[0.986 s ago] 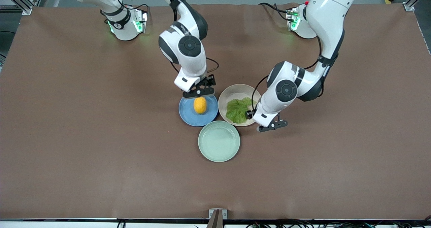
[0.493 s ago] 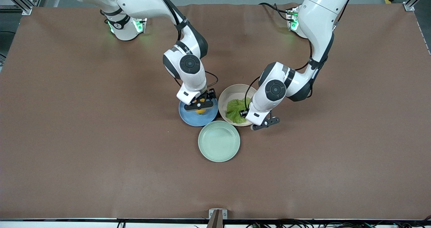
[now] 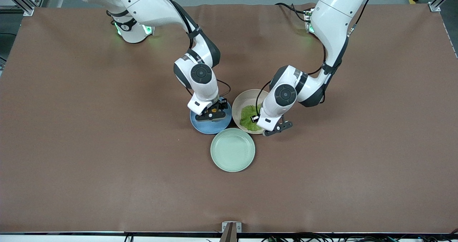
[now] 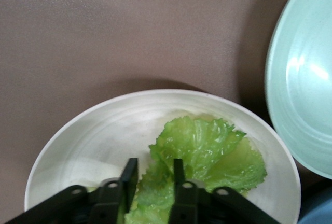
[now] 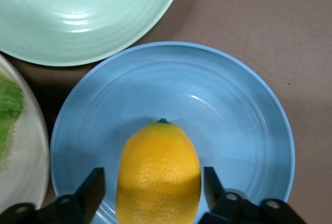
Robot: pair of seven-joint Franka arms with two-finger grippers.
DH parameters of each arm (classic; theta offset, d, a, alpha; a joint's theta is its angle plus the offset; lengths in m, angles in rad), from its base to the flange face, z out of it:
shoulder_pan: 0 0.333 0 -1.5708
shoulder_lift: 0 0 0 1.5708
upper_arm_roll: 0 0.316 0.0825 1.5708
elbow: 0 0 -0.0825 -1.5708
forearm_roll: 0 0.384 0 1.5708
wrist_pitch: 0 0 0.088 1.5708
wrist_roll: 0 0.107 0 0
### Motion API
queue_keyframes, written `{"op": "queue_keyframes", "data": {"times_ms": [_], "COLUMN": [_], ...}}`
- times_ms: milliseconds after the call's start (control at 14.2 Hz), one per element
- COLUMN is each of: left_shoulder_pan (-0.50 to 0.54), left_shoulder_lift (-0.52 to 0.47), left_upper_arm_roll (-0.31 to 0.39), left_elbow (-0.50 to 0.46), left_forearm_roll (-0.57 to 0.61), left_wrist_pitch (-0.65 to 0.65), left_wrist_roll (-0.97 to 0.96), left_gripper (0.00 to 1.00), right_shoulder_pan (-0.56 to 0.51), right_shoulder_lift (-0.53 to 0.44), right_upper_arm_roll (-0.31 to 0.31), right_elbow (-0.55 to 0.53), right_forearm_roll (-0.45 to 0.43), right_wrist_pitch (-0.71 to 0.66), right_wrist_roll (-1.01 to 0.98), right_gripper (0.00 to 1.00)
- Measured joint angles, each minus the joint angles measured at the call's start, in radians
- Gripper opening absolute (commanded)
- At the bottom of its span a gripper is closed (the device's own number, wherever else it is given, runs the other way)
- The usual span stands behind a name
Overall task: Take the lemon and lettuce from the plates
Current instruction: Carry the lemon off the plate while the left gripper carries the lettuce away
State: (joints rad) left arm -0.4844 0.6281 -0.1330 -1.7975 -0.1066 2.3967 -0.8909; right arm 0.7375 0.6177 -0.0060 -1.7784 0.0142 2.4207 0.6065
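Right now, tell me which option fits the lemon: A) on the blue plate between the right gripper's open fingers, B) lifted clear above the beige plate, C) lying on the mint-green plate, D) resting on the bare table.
A: the right wrist view shows the lemon sitting on the blue plate, with the right gripper open, one finger on each side of it.

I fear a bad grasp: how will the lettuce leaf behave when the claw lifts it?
The lettuce looks thin and crinkled, so it will probably flop and hang from the left claw. It seems light. Its ragged edge may slip or tear.
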Motion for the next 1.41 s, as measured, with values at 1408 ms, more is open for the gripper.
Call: {"op": "queue_keyframes", "data": {"times_ms": [1408], "left_shoulder_pan": [0.565], "left_shoulder_lift": [-0.140], "left_upper_arm_roll": [0.018], "left_elbow": [-0.091], "left_forearm_roll": [0.040], "left_wrist_pitch": [-0.103], "left_wrist_roll": [0.085], "left_gripper": [0.04], "right_shoulder_pan": [-0.631], "right_shoulder_lift": [-0.248], "right_upper_arm_roll": [-0.025], "right_elbow": [0.021], "right_forearm_roll": [-0.002], "right_wrist_pitch": [-0.469], "right_wrist_roll": [-0.557], "right_gripper": [0.30]}}
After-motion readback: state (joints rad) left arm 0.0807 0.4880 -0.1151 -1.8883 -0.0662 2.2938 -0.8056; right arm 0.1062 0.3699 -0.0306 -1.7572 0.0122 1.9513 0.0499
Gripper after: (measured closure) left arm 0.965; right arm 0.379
